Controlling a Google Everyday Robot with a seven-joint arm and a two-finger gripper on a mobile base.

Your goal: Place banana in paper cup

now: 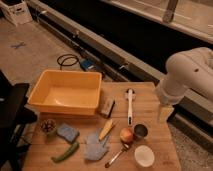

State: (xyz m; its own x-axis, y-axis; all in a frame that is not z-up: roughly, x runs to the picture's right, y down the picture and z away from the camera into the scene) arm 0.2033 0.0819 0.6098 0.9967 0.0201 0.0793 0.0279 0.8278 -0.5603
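The small yellow banana [106, 130] lies on the wooden table [150, 95], near its middle front, beside a blue cloth. Near the front right corner stands the white paper cup [144, 155], upright and empty. My gripper [165, 113] hangs from the white arm [187, 75] over the table's right edge, well to the right of the banana and behind the cup. It is open and holds nothing.
A large yellow bin [67, 92] fills the table's back left. An apple [127, 134], a dark metal cup [140, 131] and a spoon [117, 155] crowd between banana and paper cup. Also here: a white utensil [130, 102], blue sponge [67, 132], green pepper [65, 152], black chair [12, 115].
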